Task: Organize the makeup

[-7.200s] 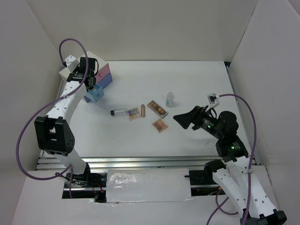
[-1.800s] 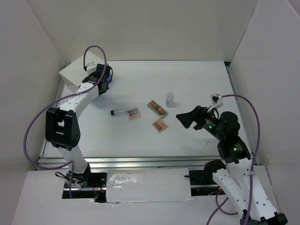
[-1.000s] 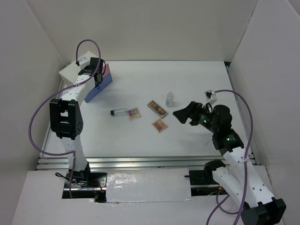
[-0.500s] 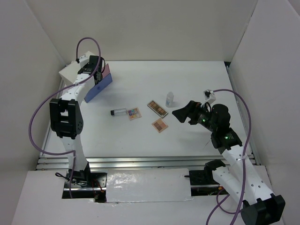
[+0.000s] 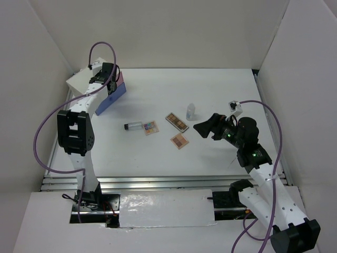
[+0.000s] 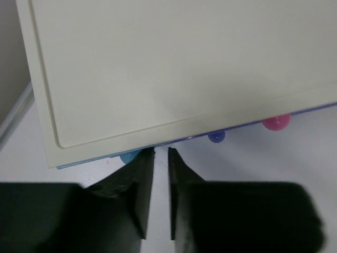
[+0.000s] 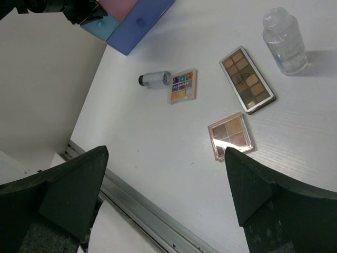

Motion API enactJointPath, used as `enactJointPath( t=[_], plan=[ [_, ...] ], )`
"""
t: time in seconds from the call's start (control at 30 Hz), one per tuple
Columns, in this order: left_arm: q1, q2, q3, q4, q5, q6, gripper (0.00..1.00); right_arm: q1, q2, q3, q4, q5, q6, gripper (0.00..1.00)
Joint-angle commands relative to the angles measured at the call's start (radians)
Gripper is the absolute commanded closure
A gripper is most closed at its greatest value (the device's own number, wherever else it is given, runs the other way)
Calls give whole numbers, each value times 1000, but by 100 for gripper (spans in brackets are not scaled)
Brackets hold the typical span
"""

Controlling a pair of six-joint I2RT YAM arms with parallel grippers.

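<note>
Five makeup pieces lie loose well right of the drawer box (image 5: 84, 83): tube (image 5: 132, 126), three palettes (image 5: 177, 122), bottle (image 5: 190, 111). Left gripper (image 6: 161, 150) at the box front just cracked open a sliver, holding nothing. The pulled-out drawer is back in, but that arm is still busy at the box. Right gripper (image 5: 202, 128), beyond them, gapes wide, empty.

The table (image 5: 210, 89) is plain white. The drawer box (image 6: 174, 68) has a cream top, with a pink knob (image 6: 275, 122), a violet-blue knob (image 6: 216, 136) and a light blue knob (image 6: 129, 156). The multicoloured palette (image 7: 182, 86) shows a grid of bright squares. The long palette (image 7: 247, 79) holds brown squares in a dark frame. The square palette (image 7: 230, 136) is tan and mauve, edged rose-gold. The bottle (image 7: 284, 40) is clear, the tube (image 7: 154, 79) clear with a black cap.
</note>
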Motion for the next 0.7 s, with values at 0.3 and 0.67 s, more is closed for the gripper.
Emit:
enactJointPath(
  t=[0.3,0.67],
  plan=[
    [-205,-22,-65,334,-105,478,28,-3,-20,-88,160,-8,13,0],
    [-263,194,-12,795,-298,1136,36,-2,26,-167,304,-130,70,0]
  ],
)
